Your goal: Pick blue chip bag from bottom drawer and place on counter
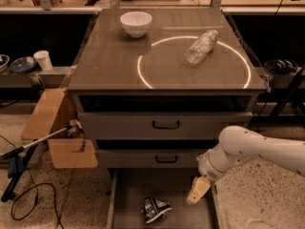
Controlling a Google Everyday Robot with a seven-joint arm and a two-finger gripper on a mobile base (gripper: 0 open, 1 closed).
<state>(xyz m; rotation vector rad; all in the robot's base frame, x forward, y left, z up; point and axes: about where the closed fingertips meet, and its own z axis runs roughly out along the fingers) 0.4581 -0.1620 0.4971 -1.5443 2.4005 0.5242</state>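
Note:
The blue chip bag [155, 208] lies crumpled on the grey floor of the pulled-out bottom drawer [128, 194], near its middle. My gripper [198, 191] hangs at the end of the white arm over the drawer's right side, to the right of the bag and apart from it. Above the drawers, the counter [114, 61] carries a glowing white circle.
On the counter stand a white bowl [136, 23] at the back left and a clear plastic bottle [201, 46] lying inside the circle. Two shut drawers with black handles [166, 124] sit above the open one. A cardboard box [52, 128] and cables lie on the floor at left.

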